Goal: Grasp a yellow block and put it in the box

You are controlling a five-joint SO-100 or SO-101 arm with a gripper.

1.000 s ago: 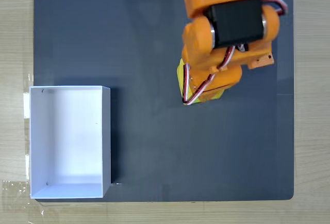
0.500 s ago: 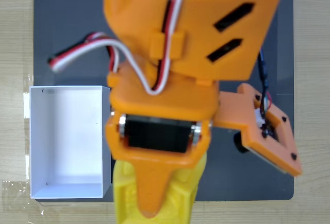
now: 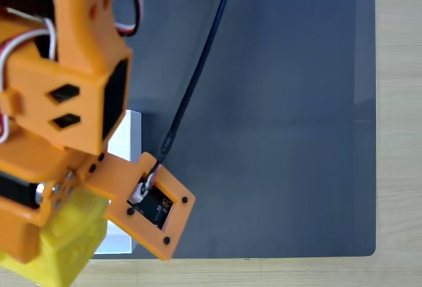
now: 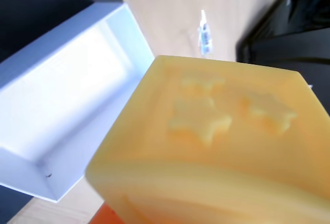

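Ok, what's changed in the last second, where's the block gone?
The arm swung from the mat's upper right, as the fixed view shows it, across to the left; the tool carried the yellow block with it, lifted off the mat and now over the box. The box stayed put, and so did the mat.

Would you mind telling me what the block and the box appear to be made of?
The block looks like moulded plastic: yellow, slightly translucent and smooth, with raised star shapes on the face seen in the wrist view. The box looks like thin white card or thin plastic, I cannot tell which: matte, flat walls with sharp folded corners.
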